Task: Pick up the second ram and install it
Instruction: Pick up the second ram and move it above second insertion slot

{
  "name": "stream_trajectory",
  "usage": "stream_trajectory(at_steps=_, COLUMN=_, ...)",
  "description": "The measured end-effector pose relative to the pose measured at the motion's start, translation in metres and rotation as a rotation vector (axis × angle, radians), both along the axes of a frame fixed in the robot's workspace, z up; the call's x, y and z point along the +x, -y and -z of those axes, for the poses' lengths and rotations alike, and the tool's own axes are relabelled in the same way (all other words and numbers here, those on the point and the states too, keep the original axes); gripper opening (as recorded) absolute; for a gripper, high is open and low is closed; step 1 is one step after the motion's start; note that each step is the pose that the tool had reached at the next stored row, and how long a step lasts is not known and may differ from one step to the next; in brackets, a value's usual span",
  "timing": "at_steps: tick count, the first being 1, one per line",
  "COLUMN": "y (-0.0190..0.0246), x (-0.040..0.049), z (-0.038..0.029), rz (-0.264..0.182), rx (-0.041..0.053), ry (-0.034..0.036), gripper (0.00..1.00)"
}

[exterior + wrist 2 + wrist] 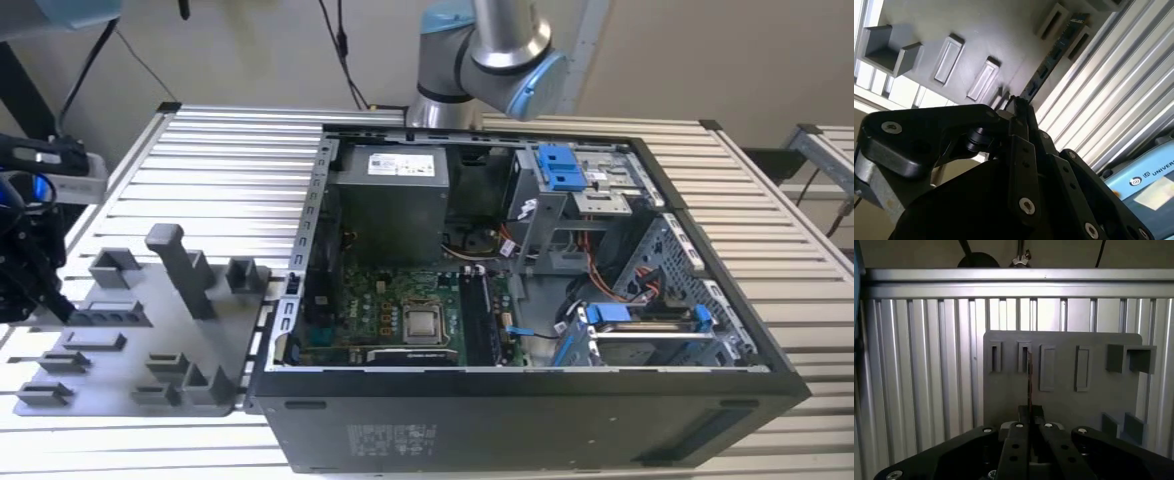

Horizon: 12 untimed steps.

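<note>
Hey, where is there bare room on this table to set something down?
The slatted table is bare between the grey holder plate and its far edge, and again on the exterior view's right of the computer case. The plate is crowded with holders, and the gripper holds the second ram there.

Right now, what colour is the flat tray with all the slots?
The tray is plain grey; the first wrist view shows it best.

Slatted table (227, 140): computer case (534, 420), grey fixture (120, 370)
</note>
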<state>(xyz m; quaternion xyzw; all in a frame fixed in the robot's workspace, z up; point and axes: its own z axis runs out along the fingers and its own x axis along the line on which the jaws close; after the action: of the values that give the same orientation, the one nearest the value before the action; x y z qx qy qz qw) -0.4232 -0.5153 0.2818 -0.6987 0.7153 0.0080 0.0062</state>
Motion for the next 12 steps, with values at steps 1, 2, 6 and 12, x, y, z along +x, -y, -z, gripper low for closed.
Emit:
stream_trajectory(at_steps=1, y=0.0, x=0.0, z=-0.0011, rz=0.0, rx=0.0, ry=0.0, gripper=0.14)
stream_trajectory(at_steps=2, y=0.0, x=0.0, z=-0.0023, rz=0.0, rx=0.0, ry=0.0, gripper=0.14)
stream_trajectory(at_steps=6, y=0.0, x=0.0, z=-0.0077, rz=0.0, rx=0.0001, ry=0.0, gripper=0.14)
stream_trajectory(at_steps=12, y=0.0, x=0.0, z=-0.0184, rz=0.0, rx=0.0, ry=-0.0001, gripper=0.14)
